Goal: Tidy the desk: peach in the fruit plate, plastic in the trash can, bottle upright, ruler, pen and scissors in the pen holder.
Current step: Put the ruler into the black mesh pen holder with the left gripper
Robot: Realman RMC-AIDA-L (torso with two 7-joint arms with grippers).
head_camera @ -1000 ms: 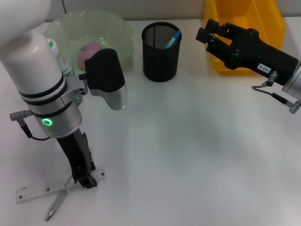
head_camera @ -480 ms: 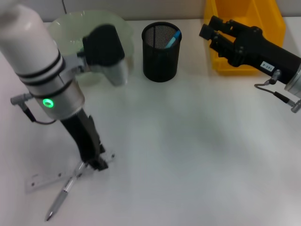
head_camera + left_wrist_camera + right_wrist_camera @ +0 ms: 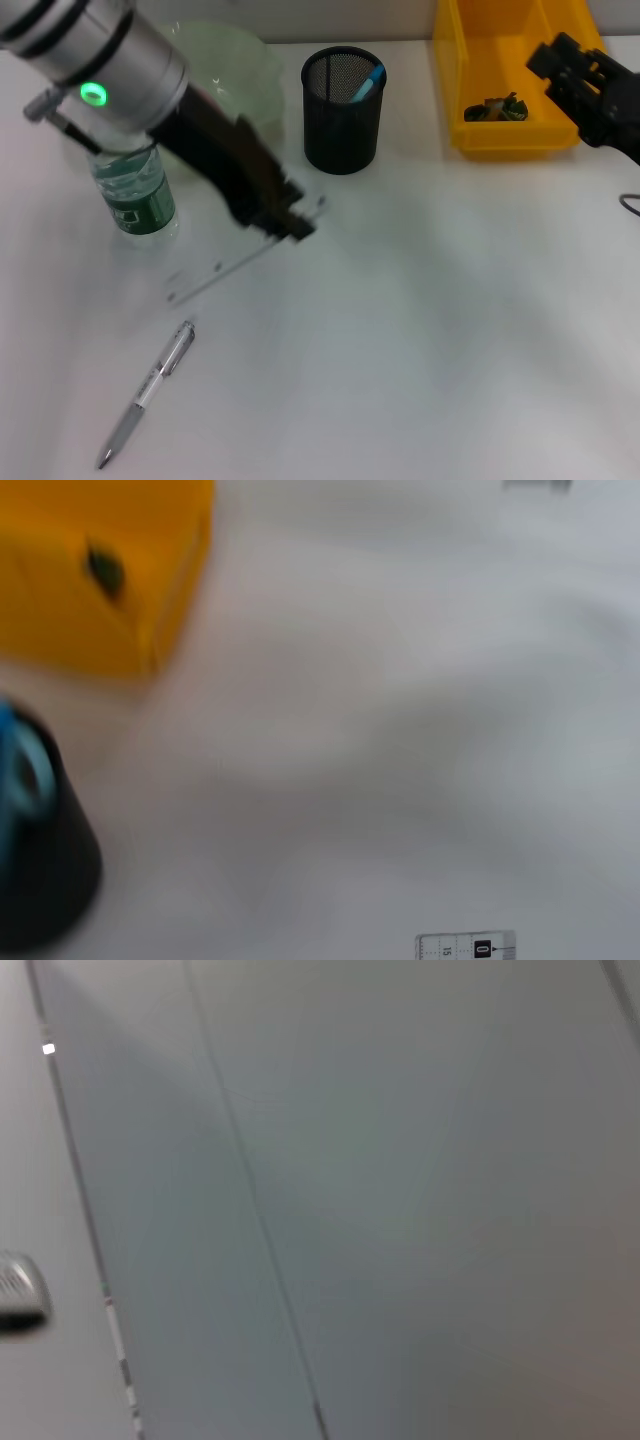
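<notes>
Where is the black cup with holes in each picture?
Head view: the black mesh pen holder stands at the back of the table, between the green fruit plate and the yellow bin.
Left wrist view: its dark side shows at the picture's edge.
Right wrist view: not in it.
Shared landmark: the yellow bin.

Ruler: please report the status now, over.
Left pincer shut on ruler, carried in the air near pen holder. Right pincer idle over yellow bin. Pen lies on desk. Path clear.
</notes>
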